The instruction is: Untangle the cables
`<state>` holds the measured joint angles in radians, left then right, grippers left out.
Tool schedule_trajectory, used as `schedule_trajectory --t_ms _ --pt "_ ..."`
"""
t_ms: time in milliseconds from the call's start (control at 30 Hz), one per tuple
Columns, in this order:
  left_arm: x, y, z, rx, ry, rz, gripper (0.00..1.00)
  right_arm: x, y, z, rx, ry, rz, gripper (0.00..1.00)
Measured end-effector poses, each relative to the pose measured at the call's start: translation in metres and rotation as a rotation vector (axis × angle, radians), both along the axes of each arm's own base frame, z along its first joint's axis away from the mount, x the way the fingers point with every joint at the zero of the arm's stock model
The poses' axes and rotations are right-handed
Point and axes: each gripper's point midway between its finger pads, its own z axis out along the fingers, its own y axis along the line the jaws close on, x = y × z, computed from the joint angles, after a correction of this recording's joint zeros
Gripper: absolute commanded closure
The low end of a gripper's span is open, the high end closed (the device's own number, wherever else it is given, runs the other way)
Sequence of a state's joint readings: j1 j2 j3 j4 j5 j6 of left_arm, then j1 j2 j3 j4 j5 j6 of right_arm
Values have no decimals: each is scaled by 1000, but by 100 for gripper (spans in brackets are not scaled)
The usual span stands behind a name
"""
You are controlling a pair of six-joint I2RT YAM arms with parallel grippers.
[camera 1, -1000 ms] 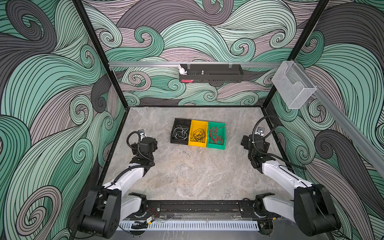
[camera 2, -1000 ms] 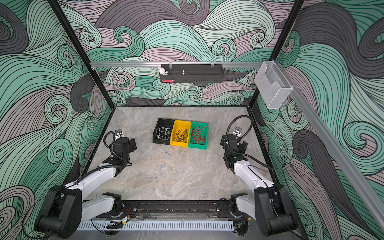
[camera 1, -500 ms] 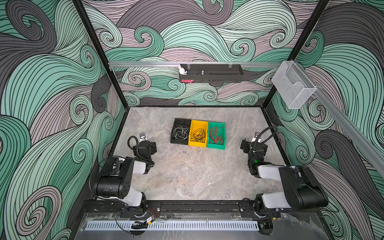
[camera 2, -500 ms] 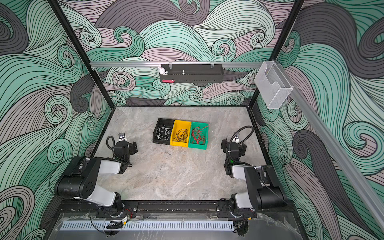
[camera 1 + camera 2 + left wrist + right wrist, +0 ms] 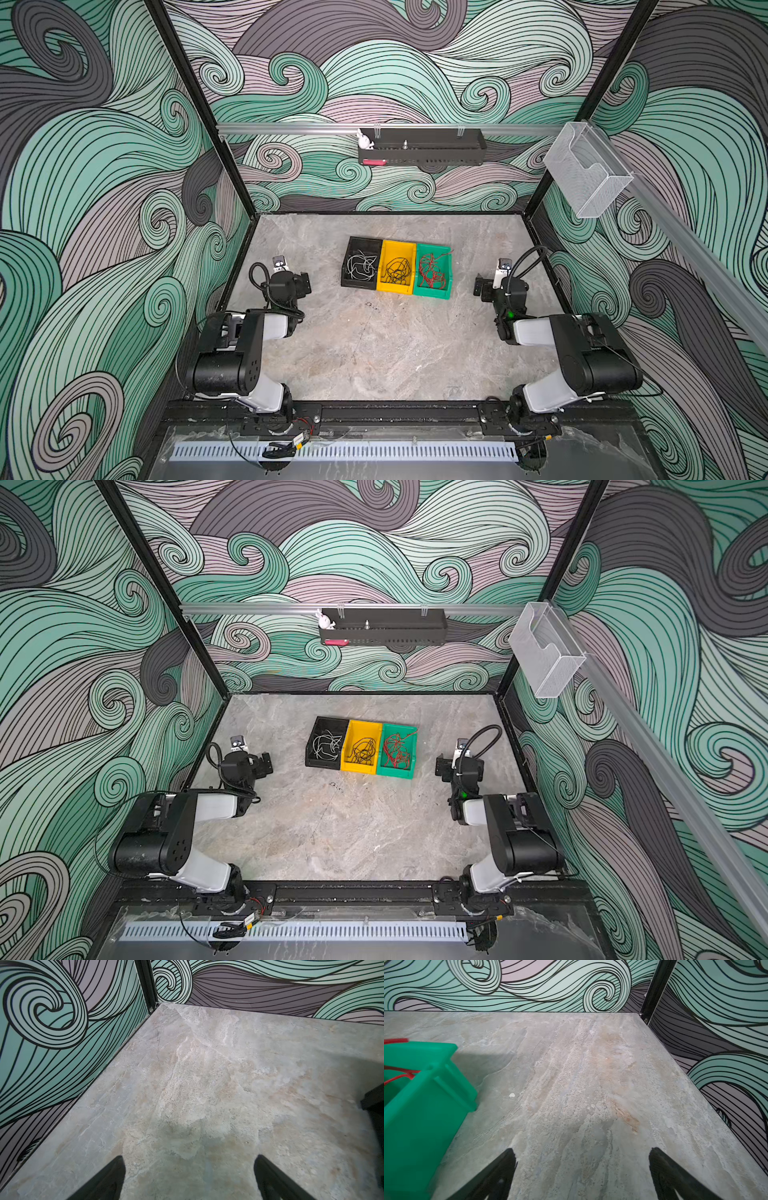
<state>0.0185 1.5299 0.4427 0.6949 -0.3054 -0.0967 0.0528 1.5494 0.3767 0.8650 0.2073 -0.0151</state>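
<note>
Cables (image 5: 397,269) are lying sorted by colour in three touching bins, with both arms waiting aside.

The white cables (image 5: 360,266) are coiling in the black bin (image 5: 365,241), the black cables (image 5: 362,750) in the yellow bin (image 5: 399,246) and the red cables (image 5: 432,272) in the green bin (image 5: 432,294), likely so that they are not re-tangling. The left gripper (image 5: 189,1160) and right gripper (image 5: 582,1152) are hovering over bare table (image 5: 374,353), well apart from the bins, jaws spread wide and gripping nothing, so the job is looking finished.
</note>
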Motion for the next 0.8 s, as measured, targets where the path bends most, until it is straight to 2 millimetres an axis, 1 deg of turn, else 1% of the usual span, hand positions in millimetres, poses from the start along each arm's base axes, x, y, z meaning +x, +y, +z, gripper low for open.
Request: schedule_trajectory --t_ms 67,800 --pt "0 0 0 -1 0 0 2 0 -2 1 2 -1 -5 1" --pt "0 0 0 0 0 1 1 1 -1 1 4 -2 2 0"
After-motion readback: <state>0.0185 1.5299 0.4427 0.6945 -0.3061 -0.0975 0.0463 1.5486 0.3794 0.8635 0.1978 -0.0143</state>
